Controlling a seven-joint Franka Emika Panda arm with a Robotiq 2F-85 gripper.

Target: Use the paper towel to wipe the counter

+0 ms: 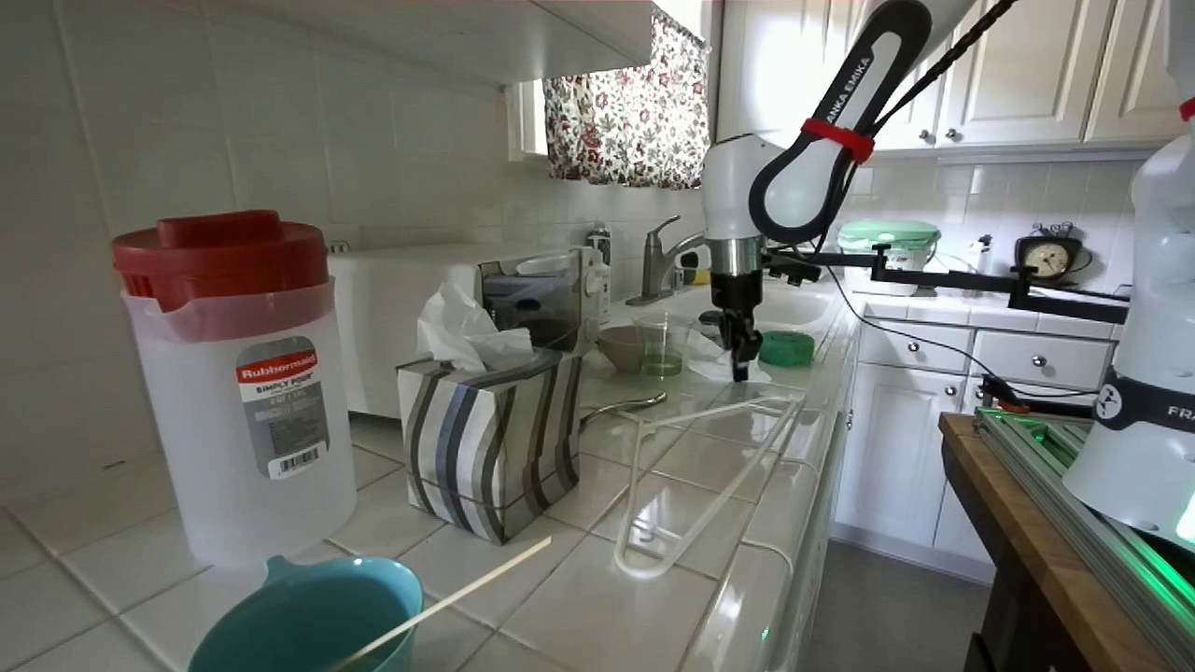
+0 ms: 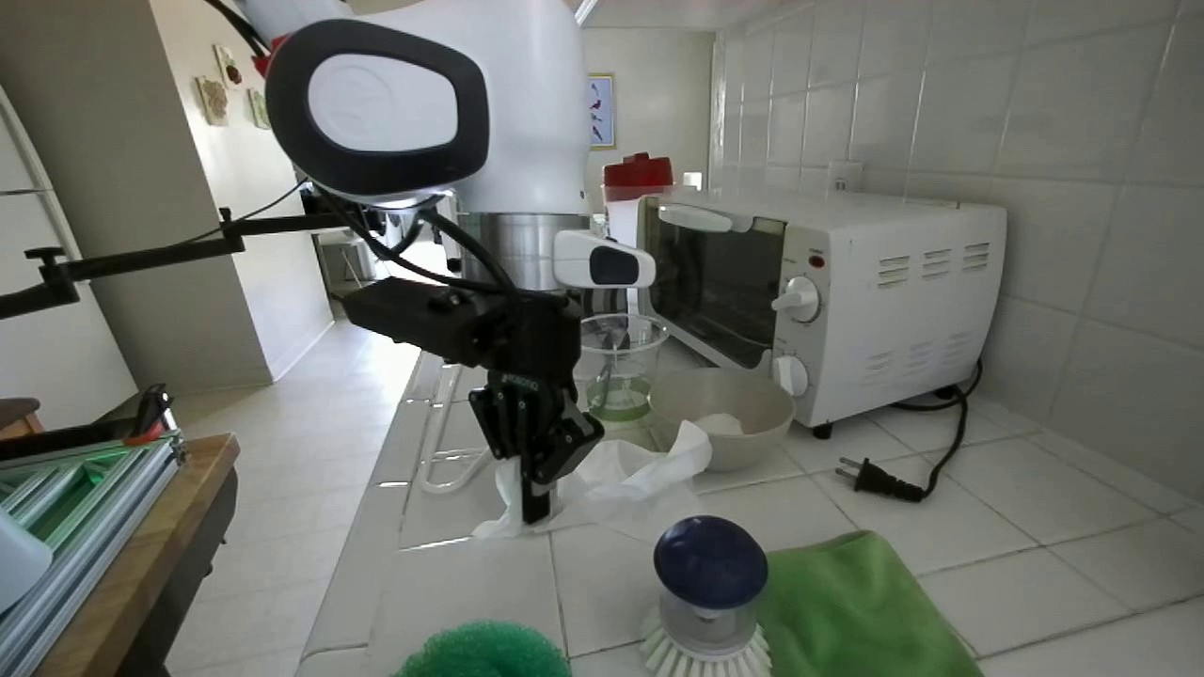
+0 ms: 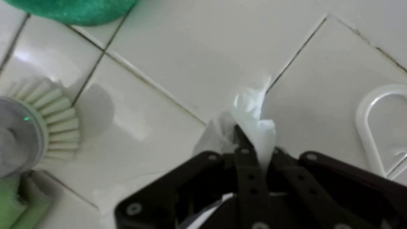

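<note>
"Down on the tiled counter (image 2: 461, 583), what is the paper towel (image 2: 640, 470) doing?"

"It is lying crumpled on the tiles, and the gripper (image 2: 536, 503) is pinching it; in the wrist view a white fold is poking out of its grip."

"So the picking-up is counting as done?"

"I am judging so: grasping done, sheet reaching the counter. In an exterior view it is spreading left and right of the gripper, its right corner standing up in front of the bowl (image 2: 752, 447)."

"And how is the wiping going?"

"Beginning or partway, I am guessing. No clear spill is showing to measure by, so I am not telling wiped tiles from unwiped."

"What is remaining, then?"

"Probably the strokes themselves, then letting the towel go. On the near side, in an exterior view, the green scrubber (image 2: 482, 655), dish brush (image 2: 710, 592) and green cloth (image 2: 856, 602) are crowding the tiles, and at right in the wrist view a white frame (image 3: 362, 119) is lying. With those around, I am expecting short strokes."
</note>
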